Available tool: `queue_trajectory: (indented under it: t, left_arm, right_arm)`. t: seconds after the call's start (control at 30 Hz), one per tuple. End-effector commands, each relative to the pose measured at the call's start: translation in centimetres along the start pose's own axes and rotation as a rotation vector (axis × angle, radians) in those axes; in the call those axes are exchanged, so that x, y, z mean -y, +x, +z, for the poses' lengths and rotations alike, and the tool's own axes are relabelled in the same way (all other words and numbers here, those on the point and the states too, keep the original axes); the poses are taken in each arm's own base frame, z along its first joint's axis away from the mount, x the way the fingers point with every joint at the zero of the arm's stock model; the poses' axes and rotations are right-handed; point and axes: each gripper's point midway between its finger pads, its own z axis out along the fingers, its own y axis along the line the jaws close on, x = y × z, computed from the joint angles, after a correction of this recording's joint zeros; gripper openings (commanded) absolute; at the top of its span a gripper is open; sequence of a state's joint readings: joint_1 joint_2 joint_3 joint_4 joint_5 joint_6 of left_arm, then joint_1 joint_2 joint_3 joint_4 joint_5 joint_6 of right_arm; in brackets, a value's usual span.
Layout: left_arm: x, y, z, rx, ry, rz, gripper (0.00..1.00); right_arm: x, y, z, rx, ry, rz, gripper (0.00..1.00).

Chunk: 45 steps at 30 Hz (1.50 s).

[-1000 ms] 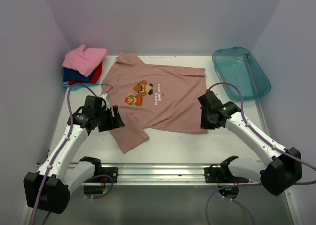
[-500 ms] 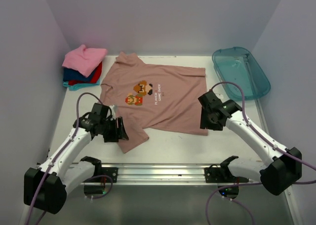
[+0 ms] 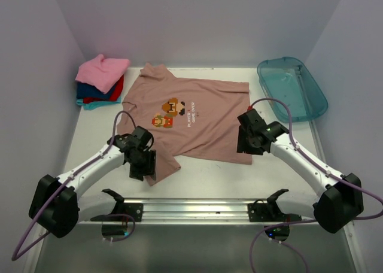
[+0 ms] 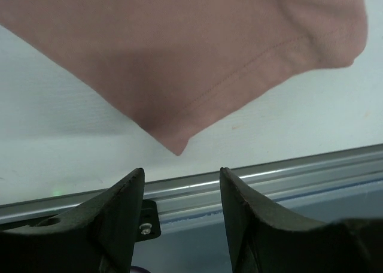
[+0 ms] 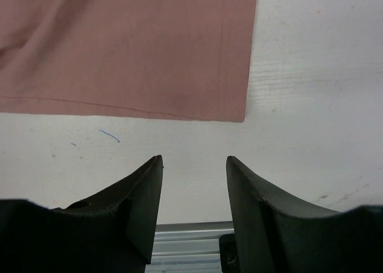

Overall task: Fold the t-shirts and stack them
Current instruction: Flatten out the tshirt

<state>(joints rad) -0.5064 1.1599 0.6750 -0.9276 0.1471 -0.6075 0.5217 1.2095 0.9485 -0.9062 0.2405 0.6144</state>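
The dusty pink-brown tee (image 3: 191, 120) lies flat on the table (image 3: 209, 180). Both pincers stand apart, empty: left pincer (image 4: 181, 180) by the sleeve tip (image 4: 178, 146), right pincer (image 5: 194, 165) by the hem corner (image 5: 235, 112). Better to pinch deep, lift together.

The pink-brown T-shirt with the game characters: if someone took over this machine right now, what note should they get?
Left end effector: open, holding nothing, low over the table, just short of the near sleeve tip.
Right end effector: open, holding nothing, just short of the hem corner.
Things: dusty pink tee spread flat, print up, mid-table. Stack of folded tees at the far left corner, bright pink on top. Teal tub at far right.
Done: the stacked tees are folded.
Left: probably grip the sleeve and hem, fold this tee, add it to the stack.
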Motion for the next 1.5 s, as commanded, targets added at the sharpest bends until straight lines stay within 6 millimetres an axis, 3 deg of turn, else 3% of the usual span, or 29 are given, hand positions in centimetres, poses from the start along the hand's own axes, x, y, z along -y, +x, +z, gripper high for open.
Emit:
queue_trajectory:
  t: [0.0,0.2,0.47,0.67,0.7,0.9,0.97,1.13,1.3,1.47]
  left_arm:
    - [-0.1,-2.9,-0.7,0.109,-0.069,-0.052,0.56]
    - [0.1,-2.3,2.0,0.067,-0.051,-0.097,0.51]
    - [-0.4,-0.4,2.7,-0.003,-0.097,-0.068,0.46]
    - [-0.4,-1.0,3.4,-0.005,-0.118,-0.047,0.42]
    - [-0.6,-1.0,3.8,-0.012,-0.129,-0.048,0.40]
    - [-1.2,-1.5,5.1,-0.011,-0.167,-0.039,0.03]
    - [-1.1,-1.7,5.0,-0.001,-0.165,-0.040,0.00]
    - [0.3,-1.7,2.6,0.061,-0.096,-0.058,0.00]
    - [2.5,-2.4,-3.2,0.209,0.019,-0.088,0.00]
    - [2.4,-2.5,-8.5,0.335,0.070,-0.108,0.00]
  right_arm:
    - [-1.1,-0.9,0.1,0.042,-0.058,-0.021,0.50]
    - [-1.3,-1.1,0.0,0.052,-0.074,-0.056,0.49]
    - [-1.3,-0.8,0.1,0.058,-0.088,-0.043,0.47]
    - [-1.3,-0.5,0.3,0.058,-0.094,-0.038,0.45]
    - [-1.2,-0.7,0.3,0.066,-0.091,-0.043,0.44]
    - [-0.6,-0.7,0.1,0.080,-0.069,-0.041,0.33]
    - [-0.2,-0.6,0.0,0.090,-0.056,-0.039,0.31]
    - [0.8,-0.3,0.5,0.085,-0.001,-0.030,0.28]
    - [1.7,0.5,2.2,0.054,0.078,0.014,0.33]
    - [2.0,1.2,3.9,0.030,0.130,0.074,0.36]
